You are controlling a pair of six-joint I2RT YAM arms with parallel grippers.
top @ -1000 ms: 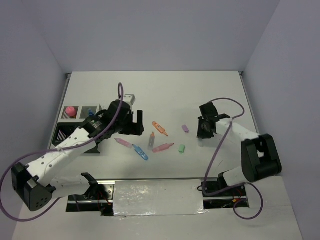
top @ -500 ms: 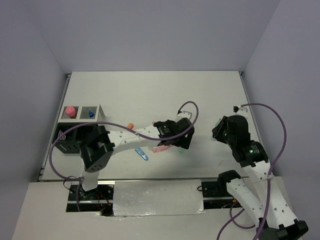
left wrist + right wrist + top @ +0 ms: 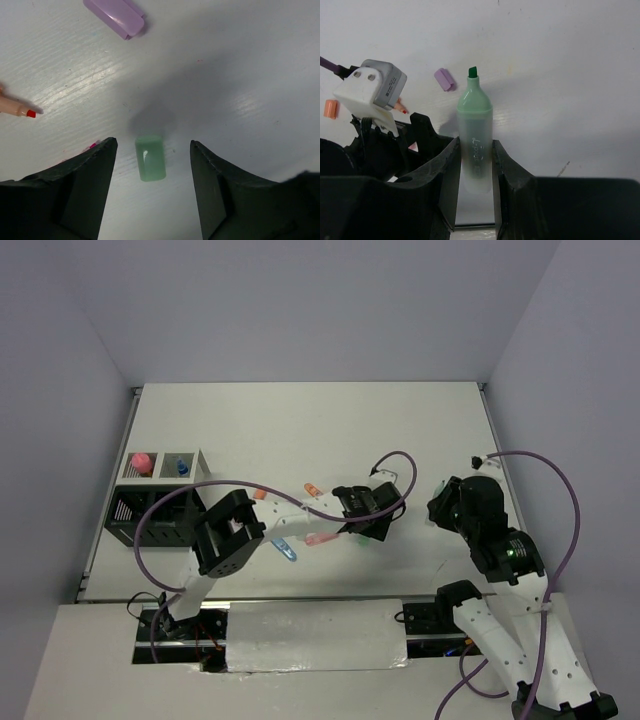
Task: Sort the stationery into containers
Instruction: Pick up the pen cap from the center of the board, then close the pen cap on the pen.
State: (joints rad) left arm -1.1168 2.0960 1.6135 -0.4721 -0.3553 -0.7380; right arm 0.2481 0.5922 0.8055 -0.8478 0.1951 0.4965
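Observation:
A small green cap (image 3: 150, 158) lies on the white table between the fingers of my open left gripper (image 3: 152, 141), which hovers just above it without touching. In the top view this gripper (image 3: 368, 528) is at centre right. My right gripper (image 3: 475, 141) is shut on an uncapped green highlighter (image 3: 475, 135), tip pointing away, held above the table at the right (image 3: 443, 505). The organizer (image 3: 128, 522) stands at the far left. Its white compartments hold a pink-capped item (image 3: 141, 460) and a blue-capped item (image 3: 181, 468).
A purple cap (image 3: 116, 15) lies just beyond the green cap and also shows in the right wrist view (image 3: 444, 79). A pink pen (image 3: 322, 538), a blue pen (image 3: 284, 548), an orange pen (image 3: 312, 490) and an orange cap (image 3: 260, 494) lie left of my left gripper.
My left gripper has swung right from near the organizer to over the green cap. My right arm has pulled back to the right and holds the green highlighter.

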